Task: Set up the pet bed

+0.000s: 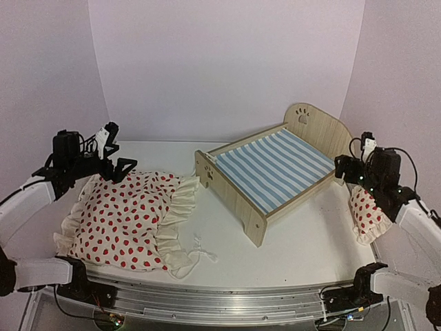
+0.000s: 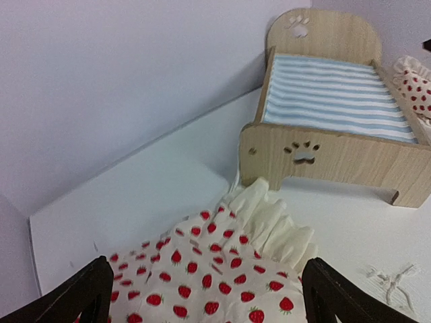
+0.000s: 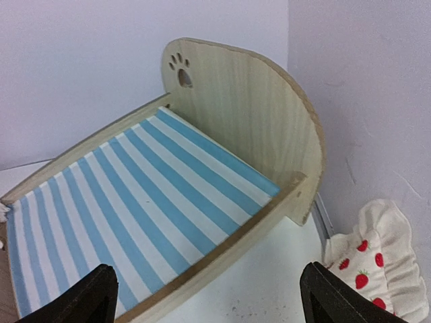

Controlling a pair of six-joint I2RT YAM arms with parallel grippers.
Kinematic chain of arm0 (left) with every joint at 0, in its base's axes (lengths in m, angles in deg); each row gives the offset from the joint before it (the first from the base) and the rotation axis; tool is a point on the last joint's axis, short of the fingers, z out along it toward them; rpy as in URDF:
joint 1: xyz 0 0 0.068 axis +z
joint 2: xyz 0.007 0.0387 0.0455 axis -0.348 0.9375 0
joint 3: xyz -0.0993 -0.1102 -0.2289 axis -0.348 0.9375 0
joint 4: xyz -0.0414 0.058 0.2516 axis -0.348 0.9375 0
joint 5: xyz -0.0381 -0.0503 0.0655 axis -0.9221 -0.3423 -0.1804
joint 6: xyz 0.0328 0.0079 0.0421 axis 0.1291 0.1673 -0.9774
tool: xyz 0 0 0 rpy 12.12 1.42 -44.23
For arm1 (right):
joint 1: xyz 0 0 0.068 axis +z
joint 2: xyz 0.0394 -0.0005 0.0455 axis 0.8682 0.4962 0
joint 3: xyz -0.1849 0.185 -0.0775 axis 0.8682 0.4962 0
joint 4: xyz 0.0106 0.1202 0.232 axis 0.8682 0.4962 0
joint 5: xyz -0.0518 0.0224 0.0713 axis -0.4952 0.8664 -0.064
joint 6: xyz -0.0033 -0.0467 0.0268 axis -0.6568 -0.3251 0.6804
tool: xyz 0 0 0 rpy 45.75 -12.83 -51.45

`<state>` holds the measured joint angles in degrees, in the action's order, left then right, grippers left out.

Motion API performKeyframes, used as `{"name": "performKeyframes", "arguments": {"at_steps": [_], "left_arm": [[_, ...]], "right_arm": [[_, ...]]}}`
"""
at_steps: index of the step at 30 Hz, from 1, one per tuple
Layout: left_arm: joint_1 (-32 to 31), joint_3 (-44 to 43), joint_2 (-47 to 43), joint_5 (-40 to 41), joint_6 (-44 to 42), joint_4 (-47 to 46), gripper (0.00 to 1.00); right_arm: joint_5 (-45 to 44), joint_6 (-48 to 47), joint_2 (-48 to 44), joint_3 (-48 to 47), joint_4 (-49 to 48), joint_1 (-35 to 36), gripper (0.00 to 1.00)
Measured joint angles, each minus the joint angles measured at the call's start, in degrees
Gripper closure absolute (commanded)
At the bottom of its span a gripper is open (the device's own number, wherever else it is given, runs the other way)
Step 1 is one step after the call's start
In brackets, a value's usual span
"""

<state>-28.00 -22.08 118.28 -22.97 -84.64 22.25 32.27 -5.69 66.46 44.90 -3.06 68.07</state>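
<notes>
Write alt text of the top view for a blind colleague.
A wooden pet bed with a bare striped mattress stands centre. A red-dotted duvet lies left, by the open left gripper; a matching pillow lies right, by the open right gripper.

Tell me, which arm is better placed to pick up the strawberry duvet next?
Left. The left fingers hover open directly above the duvet; the right fingers are across the table, beside the pet bed and pillow.
</notes>
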Motion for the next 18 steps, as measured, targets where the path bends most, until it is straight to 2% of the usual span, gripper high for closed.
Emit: {"name": "performKeyframes", "arguments": {"at_steps": [3,6,10,14,16,18], "left_arm": [[0.0,-10.5,7.6,7.4,2.4,14.3,0.00],[0.2,-15.7,15.5,14.0,4.2,26.0,0.00],[0.3,-15.0,20.8,19.4,2.9,36.7,0.00],[0.3,-9.5,23.2,25.0,-2.2,38.0,0.03],[0.3,-5.1,23.4,27.9,-5.4,36.7,0.15],[0.3,-2.6,23.4,29.5,-8.1,36.2,0.41]], "right_arm": [[5.7,2.2,4.6,-9.0,6.4,0.0,0.11],[10.8,4.7,9.0,-16.0,11.0,0.7,0.11],[16.3,6.6,14.2,-23.7,17.2,4.5,0.12],[16.6,6.8,19.6,-30.5,23.8,15.2,0.13],[14.8,7.1,23.3,-35.1,27.6,20.9,0.13],[12.6,7.2,27.8,-39.9,30.7,26.9,0.13]]}}
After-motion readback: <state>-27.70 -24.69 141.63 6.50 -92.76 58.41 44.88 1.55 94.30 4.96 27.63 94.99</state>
